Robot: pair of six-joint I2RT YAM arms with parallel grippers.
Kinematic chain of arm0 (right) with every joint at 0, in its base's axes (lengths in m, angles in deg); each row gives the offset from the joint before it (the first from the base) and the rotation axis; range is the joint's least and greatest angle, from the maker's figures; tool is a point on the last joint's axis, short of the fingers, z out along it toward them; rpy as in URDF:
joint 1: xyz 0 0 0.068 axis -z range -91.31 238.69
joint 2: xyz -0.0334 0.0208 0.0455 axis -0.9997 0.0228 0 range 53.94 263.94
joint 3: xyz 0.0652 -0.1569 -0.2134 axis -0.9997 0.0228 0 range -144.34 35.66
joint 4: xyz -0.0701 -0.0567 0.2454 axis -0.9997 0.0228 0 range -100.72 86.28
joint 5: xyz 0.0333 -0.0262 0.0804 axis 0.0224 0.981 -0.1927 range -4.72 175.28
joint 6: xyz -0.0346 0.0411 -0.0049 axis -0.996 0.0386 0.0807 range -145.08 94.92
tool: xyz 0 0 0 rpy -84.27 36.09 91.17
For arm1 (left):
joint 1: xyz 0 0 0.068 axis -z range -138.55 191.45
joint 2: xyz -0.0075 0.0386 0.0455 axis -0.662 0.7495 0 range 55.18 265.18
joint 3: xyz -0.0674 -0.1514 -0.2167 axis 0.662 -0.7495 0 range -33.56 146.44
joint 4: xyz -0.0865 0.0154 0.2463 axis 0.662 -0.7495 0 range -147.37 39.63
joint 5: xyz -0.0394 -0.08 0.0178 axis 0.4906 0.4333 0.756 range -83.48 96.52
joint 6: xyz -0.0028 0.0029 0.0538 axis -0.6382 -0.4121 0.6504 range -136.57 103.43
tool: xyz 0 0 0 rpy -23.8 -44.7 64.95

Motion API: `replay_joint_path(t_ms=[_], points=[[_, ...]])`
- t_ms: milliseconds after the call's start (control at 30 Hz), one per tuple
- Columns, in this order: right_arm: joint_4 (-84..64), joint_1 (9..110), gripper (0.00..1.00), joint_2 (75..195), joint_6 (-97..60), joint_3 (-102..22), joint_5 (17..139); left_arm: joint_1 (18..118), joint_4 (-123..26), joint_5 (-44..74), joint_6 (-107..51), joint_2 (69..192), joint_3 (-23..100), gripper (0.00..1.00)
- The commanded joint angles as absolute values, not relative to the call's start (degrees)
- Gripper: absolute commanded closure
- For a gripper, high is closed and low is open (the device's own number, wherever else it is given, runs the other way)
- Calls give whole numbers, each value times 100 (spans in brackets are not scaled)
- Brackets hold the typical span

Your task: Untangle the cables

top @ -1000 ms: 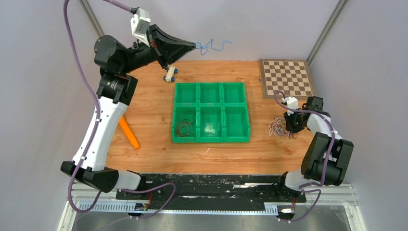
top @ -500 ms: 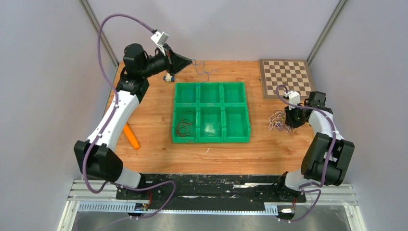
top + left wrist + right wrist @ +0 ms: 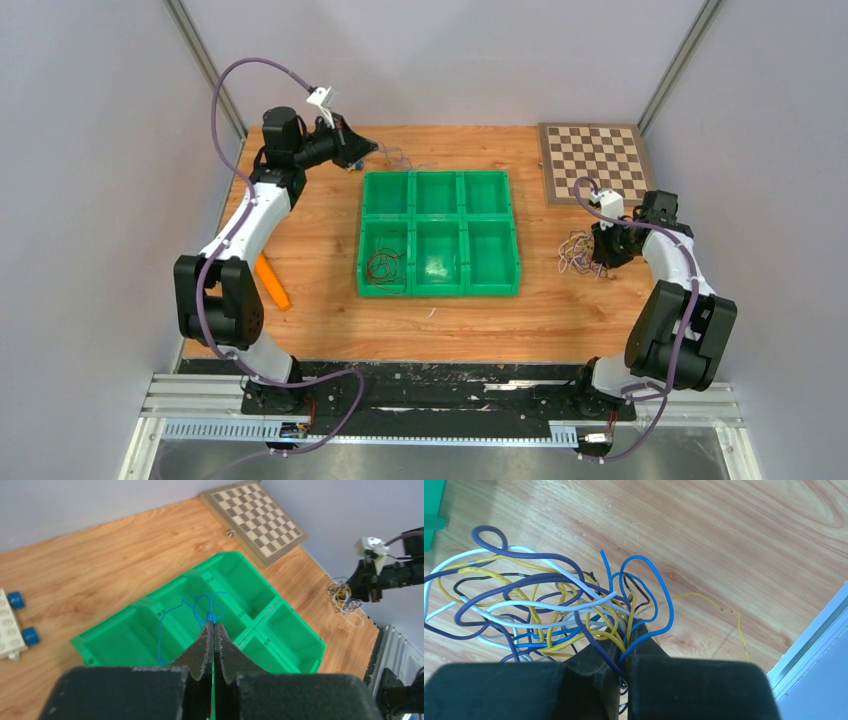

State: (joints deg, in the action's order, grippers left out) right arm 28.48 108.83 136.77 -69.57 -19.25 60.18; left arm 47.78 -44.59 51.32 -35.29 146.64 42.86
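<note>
In the left wrist view my left gripper point(image 3: 214, 625) is shut on a thin blue cable point(image 3: 200, 605), which loops out from the tips over the green tray point(image 3: 115, 640). From above, that gripper point(image 3: 374, 150) is held high at the table's far left, with the blue cable point(image 3: 403, 157) trailing right. A tangle of yellow, blue, white and dark cables point(image 3: 539, 610) lies on the wood. My right gripper point(image 3: 631, 630) is shut on several strands of it. From above, the tangle point(image 3: 573, 256) lies just left of the right gripper point(image 3: 600, 250). A dark red cable point(image 3: 383, 265) lies in the tray's near left compartment.
The green six-compartment tray point(image 3: 438, 292) fills the table's middle. A chessboard point(image 3: 596, 163) lies at the far right. A white toy block with blue wheels point(image 3: 12, 625) is by the left gripper. An orange stick point(image 3: 270, 278) lies at the left.
The left arm has swung down and leftward from high above the back edge, bringing the blue cable down toward the table. The right gripper has stayed on the tangle.
</note>
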Motion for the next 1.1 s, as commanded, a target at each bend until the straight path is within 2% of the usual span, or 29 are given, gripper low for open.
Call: replay_joint_path(t_ms=[0,167,333,500,767,800,833,867,900,933,967,1067], points=[[2918,10883,100,13517,-7021,-2231,5860,4678,-4529,4953,-3155,14859,4088,100],[2988,10886,100,13458,-7081,-2248,5911,4498,-4596,4184,-3000,14860,3802,100],[3015,10883,100,13412,-7096,-2249,5918,4499,-5434,4018,-2312,15018,4002,100],[3072,10876,100,13468,-7040,-2378,5853,4885,-6416,3732,-1497,15481,4469,100],[3324,10793,100,13431,-6938,-2597,5583,5382,-6712,3448,-1240,16154,4958,100],[3378,10776,100,13409,-6926,-2636,5491,5392,-6758,3443,-1250,16193,5002,97],[3454,10757,100,13384,-6914,-2679,5388,5400,-6845,3436,-1269,16195,5086,83],[3501,10749,100,13356,-6904,-2733,5287,5401,-6895,3420,-1266,16155,5128,75],[3536,10738,100,13321,-6890,-2761,5185,5400,-6982,3403,-1233,16114,5183,56],[3554,10727,100,13281,-6881,-2786,5061,5401,-7015,3326,-1123,15972,5198,48],[3564,10714,100,13238,-6872,-2796,4970,5402,-7019,3281,-996,15798,5203,36],[3608,10667,100,13088,-6865,-2788,4679,5384,-7000,3149,-764,15468,5228,22]])
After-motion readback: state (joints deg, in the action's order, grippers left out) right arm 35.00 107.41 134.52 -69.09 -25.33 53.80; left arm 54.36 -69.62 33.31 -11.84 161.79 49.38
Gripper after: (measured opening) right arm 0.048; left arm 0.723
